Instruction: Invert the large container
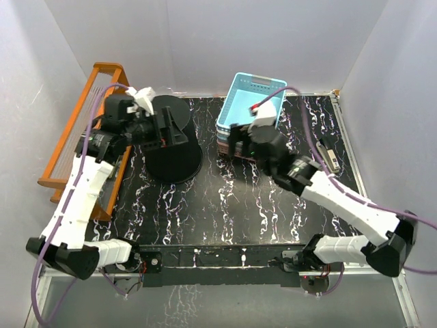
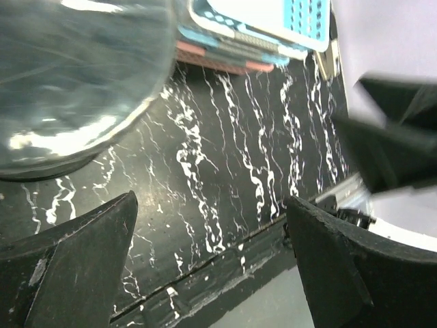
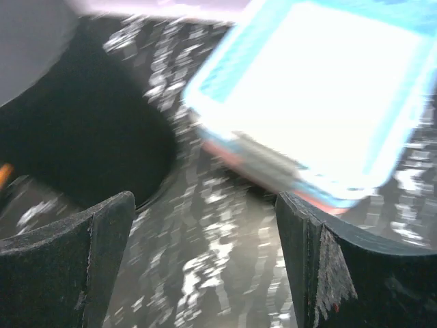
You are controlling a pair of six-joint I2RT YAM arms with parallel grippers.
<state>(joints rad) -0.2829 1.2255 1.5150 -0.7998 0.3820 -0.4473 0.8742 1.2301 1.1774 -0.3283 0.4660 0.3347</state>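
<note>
Left gripper (image 2: 210,229) hangs open just beside the large container (image 1: 174,162), holding nothing. The bin stands wide end down near the far-left corner of the bench (image 1: 273,205) (probably inverted already, which would explain the empty jaws). Right gripper (image 3: 205,225), also open and empty, hovers by the stacked baskets (image 1: 254,96) at the far edge. No writing is legible.

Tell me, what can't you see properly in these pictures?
Top view: the left gripper covers the large container's upper end.
Left wrist view: the picture edge cuts off most of the large container.
Right wrist view: blur smears the blue basket's holes.
</note>
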